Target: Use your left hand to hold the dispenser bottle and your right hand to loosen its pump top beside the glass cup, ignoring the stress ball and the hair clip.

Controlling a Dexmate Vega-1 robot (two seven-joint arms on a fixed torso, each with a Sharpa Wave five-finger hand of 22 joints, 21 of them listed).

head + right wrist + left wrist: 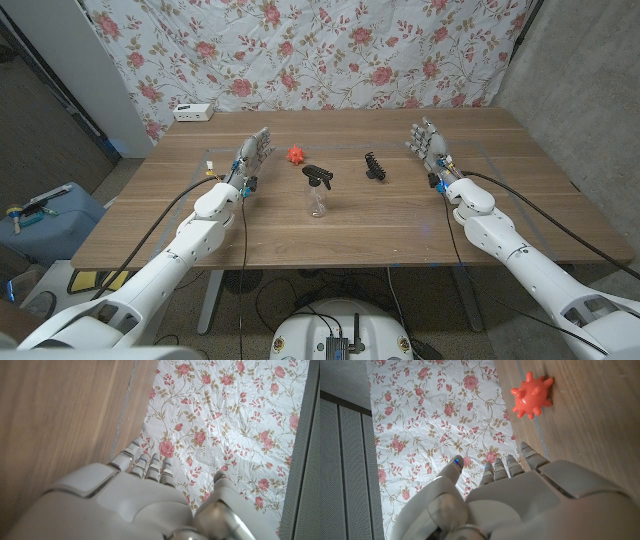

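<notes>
Left hand (256, 150) raised over the table's left side, fingers apart, gripping nothing; same in the left wrist view (530, 500), with the orange spiky ball (532, 394) on the wood just past the fingertips. Right hand (428, 140) likewise up on the right side, fingers spread and empty, well apart from everything. Between them, near the table's (400, 225) middle: clear bottle (318, 198) upright with its black pump top (319, 176) on. Red ball (295, 155) just behind and to the left, black hair clip (375, 166) to the right. No glass cup made out. Judging by this, nothing begun: bottle not yet held, top not yet turned.
</notes>
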